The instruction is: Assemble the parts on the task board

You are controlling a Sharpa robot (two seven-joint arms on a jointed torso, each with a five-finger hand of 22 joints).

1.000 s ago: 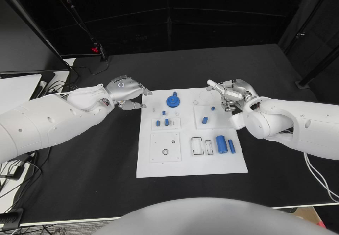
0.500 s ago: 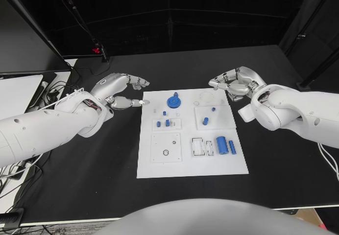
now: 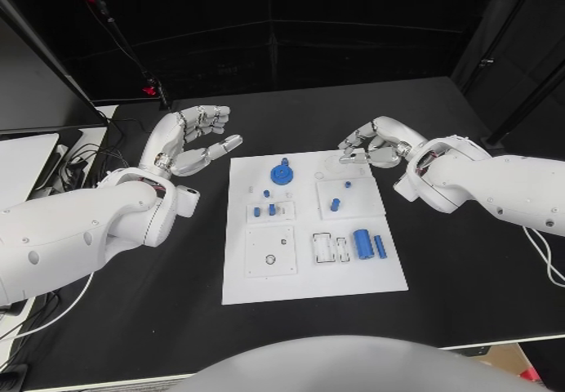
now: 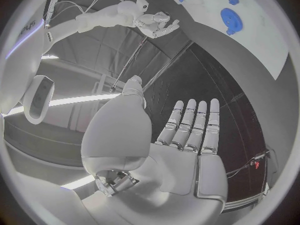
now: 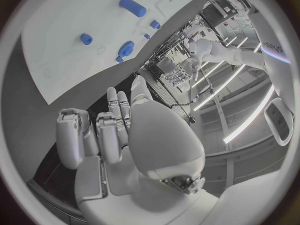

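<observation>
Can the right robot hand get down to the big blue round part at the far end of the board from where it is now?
Probably yes. The right robot hand holds nothing and hovers beside the board's far edge; nothing stands between it and the big blue round part.

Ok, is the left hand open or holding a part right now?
Open. The left hand is raised beside the task board, fingers spread straight, nothing in the palm.

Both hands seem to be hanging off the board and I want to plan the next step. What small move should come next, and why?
Probably bring the right hand down over the board toward a loose part, such as the two blue cylinders. Both hands hold nothing; the left hand is spread open above the black table, well clear of the board, while the right hovers at the board's far corner.
</observation>
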